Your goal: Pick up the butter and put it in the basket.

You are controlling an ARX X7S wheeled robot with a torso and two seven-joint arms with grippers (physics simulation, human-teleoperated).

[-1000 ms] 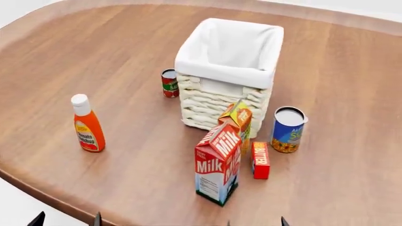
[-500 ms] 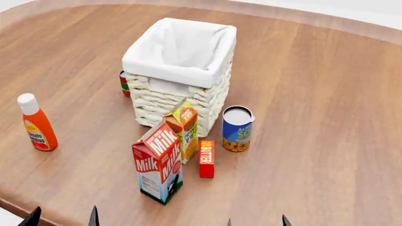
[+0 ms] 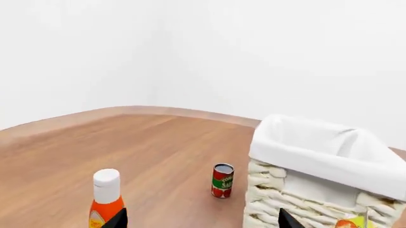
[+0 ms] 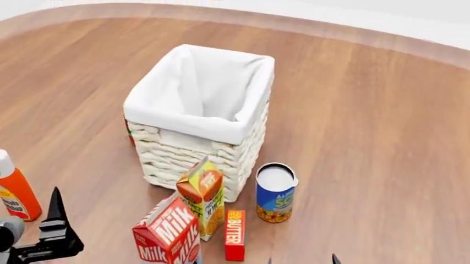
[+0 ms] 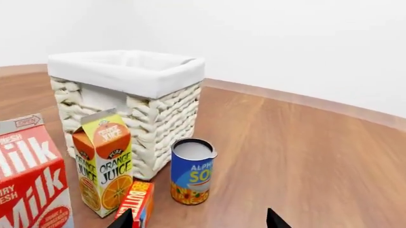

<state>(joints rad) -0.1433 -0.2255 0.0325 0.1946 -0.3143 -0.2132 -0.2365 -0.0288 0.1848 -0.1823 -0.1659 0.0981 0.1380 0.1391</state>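
Butter [image 4: 235,235] lies flat on the table [image 4: 382,137], untouched, near the front edge of the head view. It sits just beside the juice carton [image 4: 202,197], with the milk carton [image 4: 167,236] to the left of that and the blue can [image 4: 276,192] just behind and to its right. In the right wrist view only the butter's [image 5: 136,203] orange end and part of its red face show, beside the juice.

Basket [image 4: 197,118] stands upright behind the cartons, white lining folded over the rim; nothing visible inside. A small red can [image 3: 222,180] stands at its far-left side. Orange sauce bottle [image 4: 15,190] is well apart to the left.

Left gripper [image 4: 52,231]: dark fingers at the lower left of the head view, clear of every object; fingertips stand apart in the left wrist view, nothing between them. Right gripper [image 5: 198,219]: only two tips visible, spread wide, holding nothing, with the butter just ahead of the left tip.
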